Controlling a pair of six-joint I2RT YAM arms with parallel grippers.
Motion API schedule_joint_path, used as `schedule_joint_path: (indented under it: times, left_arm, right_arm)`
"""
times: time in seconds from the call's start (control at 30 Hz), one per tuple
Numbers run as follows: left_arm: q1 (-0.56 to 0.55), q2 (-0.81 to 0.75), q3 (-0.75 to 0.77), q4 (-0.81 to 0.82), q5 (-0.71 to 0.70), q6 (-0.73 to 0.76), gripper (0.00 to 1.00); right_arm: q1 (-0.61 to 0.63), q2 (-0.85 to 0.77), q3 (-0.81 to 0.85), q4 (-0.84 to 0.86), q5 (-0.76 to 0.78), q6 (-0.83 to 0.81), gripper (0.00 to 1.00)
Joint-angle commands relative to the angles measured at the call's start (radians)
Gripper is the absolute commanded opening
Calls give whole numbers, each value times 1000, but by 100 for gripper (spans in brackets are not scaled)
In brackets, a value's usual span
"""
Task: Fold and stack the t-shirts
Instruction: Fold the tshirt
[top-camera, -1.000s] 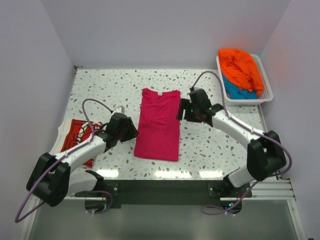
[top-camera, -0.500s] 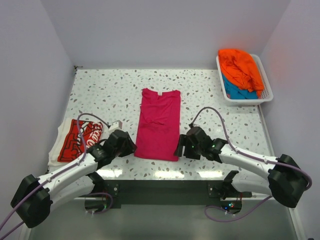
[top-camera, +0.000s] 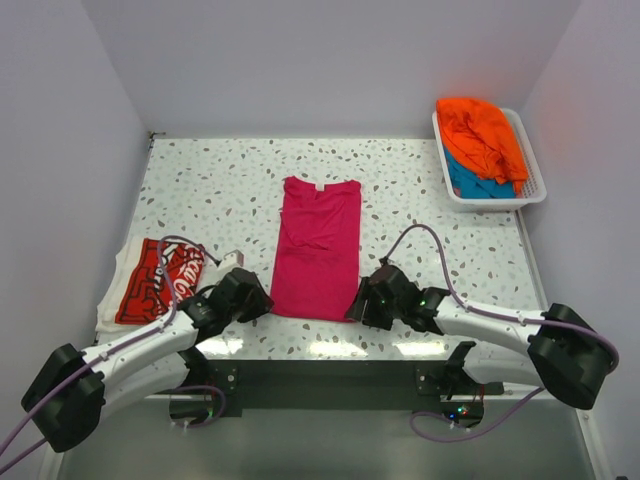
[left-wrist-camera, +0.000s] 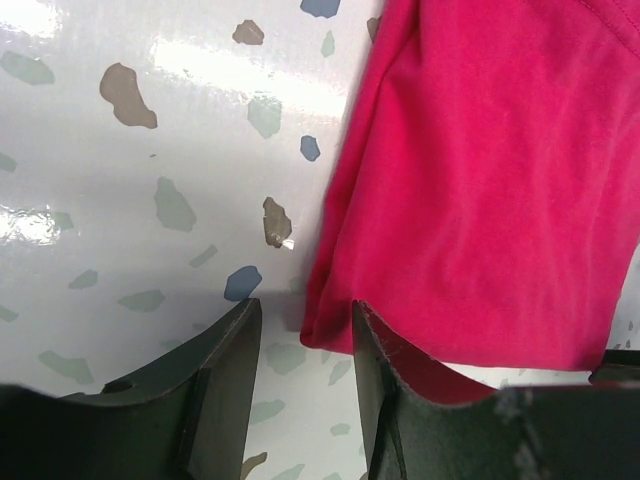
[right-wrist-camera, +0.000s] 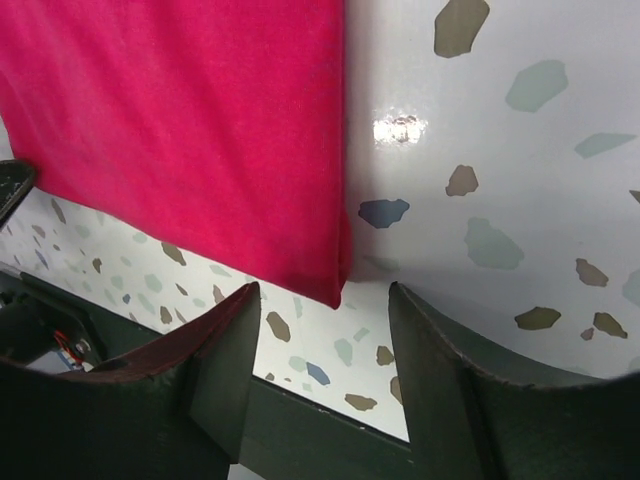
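My left gripper (left-wrist-camera: 305, 318) and right gripper (right-wrist-camera: 322, 298) stood released. Each straddled a near corner of the magenta-pink cloth t-shirt (top-camera: 318, 250).

Top camera sits high at the near side, looking down over whole table (top-camera: 200, 180); wrist cameras close, facing down, share near edge of pink shirt (top-camera: 318, 250).
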Motion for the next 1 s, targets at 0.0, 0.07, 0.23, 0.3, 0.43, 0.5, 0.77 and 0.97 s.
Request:
schedule_joint_path:
  times: [0.0,0.07,0.23,0.3,0.43,0.5,0.77,0.97]
  left_arm:
    - [-5,13,-35,45,9,-20,45]
    - [-7,22,-41,51,14,-22,44]
    - [-9,48,-48,71,38,-17,37]
    - [-12,51,-51,77,43,-16,32]
    - [-16,51,-62,97,69,-4,18]
    - [-18,48,-67,117,86,10,8]
    - [-36,-41,-61,105,143,46,0]
    - [-114,-121,-47,13,123,21,0]
  right_arm:
    - [8,25,-23,82,46,54,56]
    - [8,35,-36,102,41,63,52]
    - [10,54,-49,131,39,72,46]
    - [10,59,-50,138,38,72,42]
    - [10,69,-55,141,44,63,27]
    - [10,68,-58,135,50,56,19]
    - [22,25,-1,14,47,-72,0]
    - [175,-40,35,-120,157,-73,0]
